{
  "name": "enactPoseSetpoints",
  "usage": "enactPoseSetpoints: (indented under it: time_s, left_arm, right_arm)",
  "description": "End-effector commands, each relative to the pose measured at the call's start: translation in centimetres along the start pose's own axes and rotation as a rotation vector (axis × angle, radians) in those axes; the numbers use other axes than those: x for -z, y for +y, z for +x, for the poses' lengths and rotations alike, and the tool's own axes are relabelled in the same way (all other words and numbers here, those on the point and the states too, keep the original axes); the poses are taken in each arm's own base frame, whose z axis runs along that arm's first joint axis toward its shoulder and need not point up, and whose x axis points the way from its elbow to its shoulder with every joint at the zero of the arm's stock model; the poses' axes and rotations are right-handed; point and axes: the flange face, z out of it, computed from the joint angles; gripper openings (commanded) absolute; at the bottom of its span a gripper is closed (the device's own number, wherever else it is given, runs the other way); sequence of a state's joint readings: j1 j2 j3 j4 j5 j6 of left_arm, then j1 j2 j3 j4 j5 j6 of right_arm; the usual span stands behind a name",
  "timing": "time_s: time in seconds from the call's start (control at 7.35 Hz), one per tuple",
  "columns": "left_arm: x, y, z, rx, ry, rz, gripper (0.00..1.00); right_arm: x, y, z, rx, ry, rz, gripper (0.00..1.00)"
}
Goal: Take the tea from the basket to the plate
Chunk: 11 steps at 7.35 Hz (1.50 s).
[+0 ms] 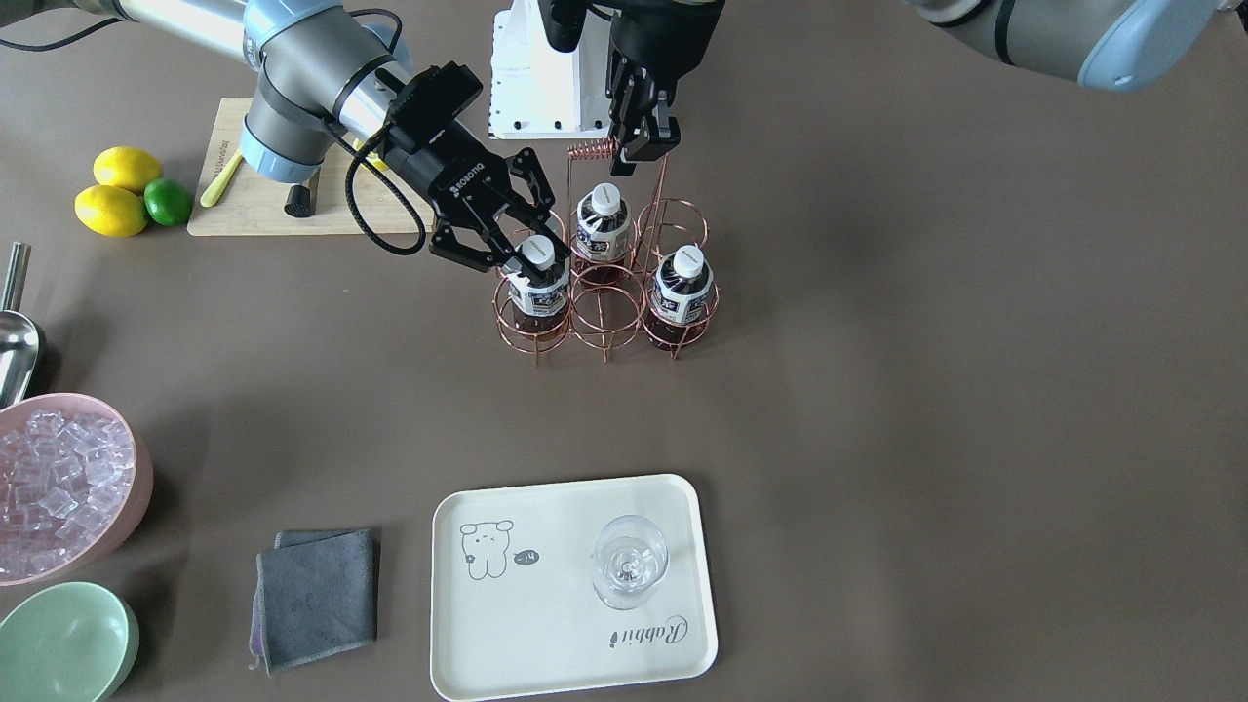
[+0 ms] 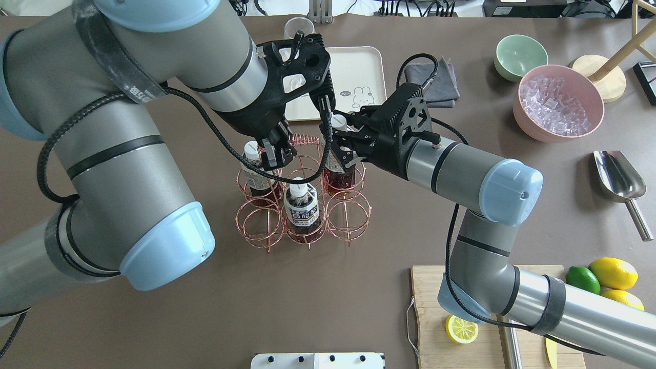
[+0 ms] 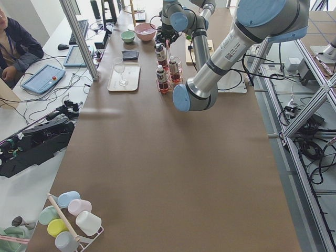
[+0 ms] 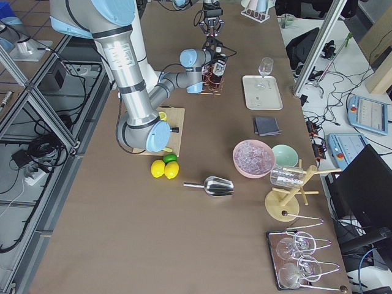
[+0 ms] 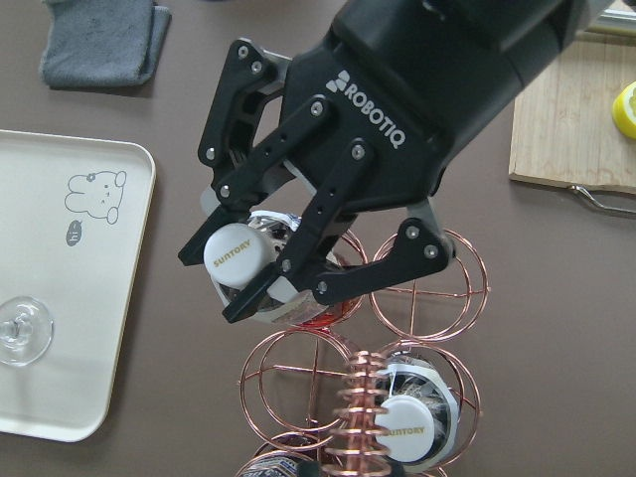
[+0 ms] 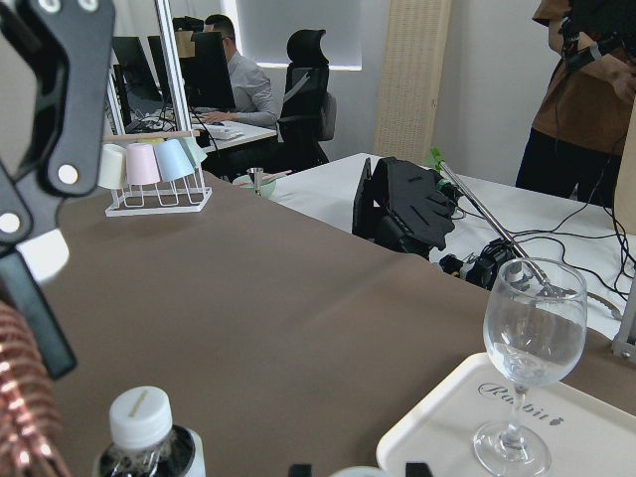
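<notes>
Nearest the front camera, the plate (image 1: 546, 624) lies on the bench (image 1: 877, 390) carrying only a glass (image 1: 629, 563); no tea has reached it.

Well apart from it, mid-bench, stands the copper-wire basket (image 1: 604, 297) with three bottles in its rings. The right end effector (image 1: 534, 258) slants down over the tea (image 1: 536, 291), the bottle on the robot's right side of the basket, in the row toward the plate. Its fingers are drawn in on either side of the white cap. The left wrist view shows them against cap and neck, so the hold looks made. The tea's base sits inside its ring, so it has not cleared the basket. A second bottle (image 1: 602, 226) and a third bottle (image 1: 682, 288) stand untouched.

Farther back, the left end effector (image 1: 643, 146) hangs at one end of the basket's coiled handle (image 1: 590, 149). Its fingers are close together and apparently pinched on the wire, likely to steady the basket.

On this showing the task is at its first step. The grasp is made; the lift, the carry to the plate and the set-down beside the glass are yet to come.
</notes>
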State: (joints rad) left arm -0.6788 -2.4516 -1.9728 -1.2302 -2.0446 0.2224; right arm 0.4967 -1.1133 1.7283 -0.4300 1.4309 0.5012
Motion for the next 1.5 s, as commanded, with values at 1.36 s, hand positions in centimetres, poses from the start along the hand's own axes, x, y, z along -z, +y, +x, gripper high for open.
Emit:
enactPoseSetpoints:
  time_s: [1.36]
  left_arm:
    - [4.0, 1.8, -3.1, 0.033, -0.047, 0.025, 0.00]
  right_arm:
    - [-2.2, -13.2, 18.4, -0.071, 0.175, -0.021, 0.00]
